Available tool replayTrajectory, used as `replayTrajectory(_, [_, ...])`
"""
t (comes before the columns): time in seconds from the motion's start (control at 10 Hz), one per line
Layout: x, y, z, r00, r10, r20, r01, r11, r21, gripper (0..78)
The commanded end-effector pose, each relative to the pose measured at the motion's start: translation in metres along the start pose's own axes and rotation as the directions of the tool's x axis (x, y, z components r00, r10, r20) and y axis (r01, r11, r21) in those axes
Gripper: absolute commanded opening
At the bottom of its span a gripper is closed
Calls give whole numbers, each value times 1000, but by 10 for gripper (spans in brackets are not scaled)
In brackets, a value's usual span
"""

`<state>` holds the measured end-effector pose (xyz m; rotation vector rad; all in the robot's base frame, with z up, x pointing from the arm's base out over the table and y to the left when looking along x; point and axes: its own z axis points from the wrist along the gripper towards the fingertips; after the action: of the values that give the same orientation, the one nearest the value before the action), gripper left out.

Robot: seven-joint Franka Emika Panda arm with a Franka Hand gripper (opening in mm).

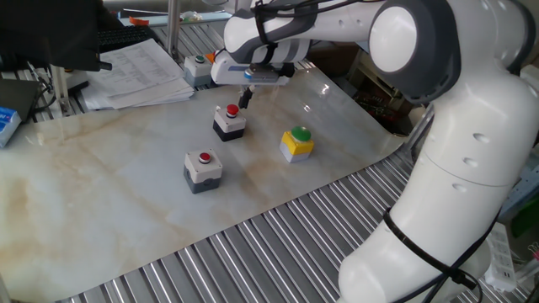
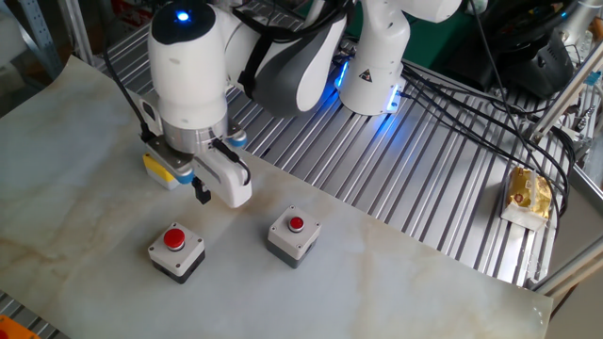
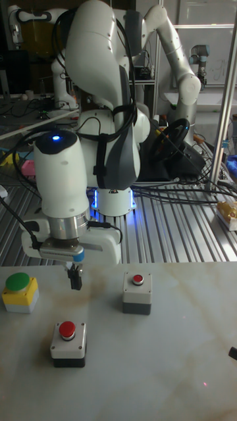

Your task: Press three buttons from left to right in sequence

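Gripper (image 2: 201,191) hides yellow box (image 2: 160,169); clear (image 3: 20,292) in tall view.

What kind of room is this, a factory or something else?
Most likely a robotics research lab, not a factory: a second robot arm stands in the background, loose cables trail across the bench, and practice push-button boxes sit on the table.

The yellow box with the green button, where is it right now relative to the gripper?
In the tall fixed view the yellow box sits at the far left of the table, left of the gripper, which hangs above the table behind the nearer red-button box.
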<state>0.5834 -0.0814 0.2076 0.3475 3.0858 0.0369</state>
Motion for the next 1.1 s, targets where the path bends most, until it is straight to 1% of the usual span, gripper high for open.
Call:
replayTrajectory(0.1, [-1,1,0,998,-56,25,56,998,8,0])
replayTrajectory(0.2, [-1,1,0,995,-88,48,88,996,-1,0])
replayTrajectory(0.3, [-1,1,0,989,-133,60,134,991,-14,0])
replayTrajectory(0.4, [-1,1,0,986,-156,57,157,988,-9,0])
replayTrajectory(0.5, [-1,1,0,979,-204,24,204,979,0,0])
replayTrajectory(0.6, [-1,1,0,973,-230,8,230,973,5,0])
replayTrajectory(0.7, [-1,1,0,971,-241,8,241,971,6,0])
replayTrajectory(0.9, [-1,1,0,972,-236,8,236,972,4,0])
replayTrajectory(1.0, [-1,1,0,976,-219,4,219,976,1,0])
replayTrajectory(1.1, [-1,0,0,978,-208,3,208,978,7,0])
